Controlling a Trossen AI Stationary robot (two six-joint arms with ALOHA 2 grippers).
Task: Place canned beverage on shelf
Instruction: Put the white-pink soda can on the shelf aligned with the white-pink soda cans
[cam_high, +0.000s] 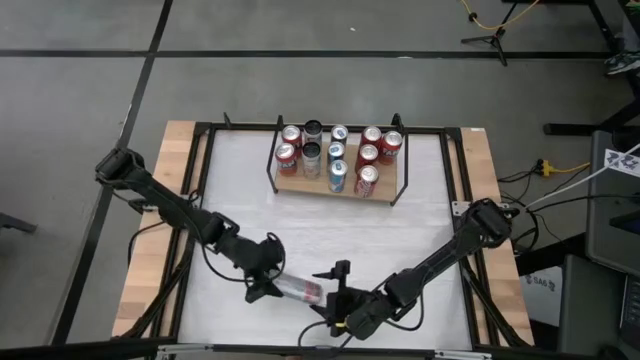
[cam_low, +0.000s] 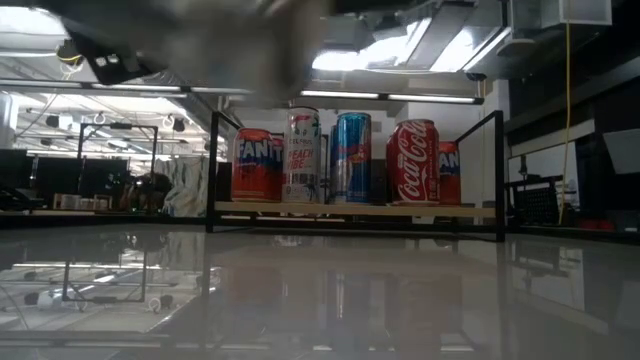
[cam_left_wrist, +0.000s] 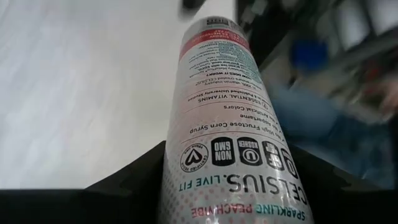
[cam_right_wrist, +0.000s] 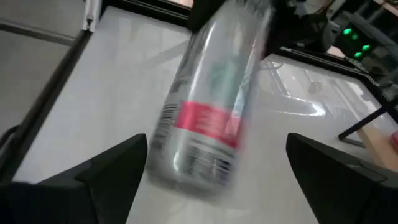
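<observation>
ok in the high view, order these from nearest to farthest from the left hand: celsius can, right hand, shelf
1. Celsius can: in the left hand itself, lying sideways.
2. Right hand: just past the can's far end, open.
3. Shelf: at the table's far side, loaded with cans.

held can (cam_left_wrist: 233, 130): CELSIUS | shelf cans: Fanta (cam_low: 257, 165), Coca-Cola (cam_low: 413, 162), probably

We see the shelf (cam_low: 350, 209) across the table (cam_low: 320, 300), w/ four cans up front: Fanta (cam_low: 257, 165), white can (cam_low: 302, 156), blue can (cam_low: 352, 157), Coca-Cola (cam_low: 413, 162). A blurred dark arm (cam_low: 230, 40) fills the top, nearer than the shelf.
</observation>
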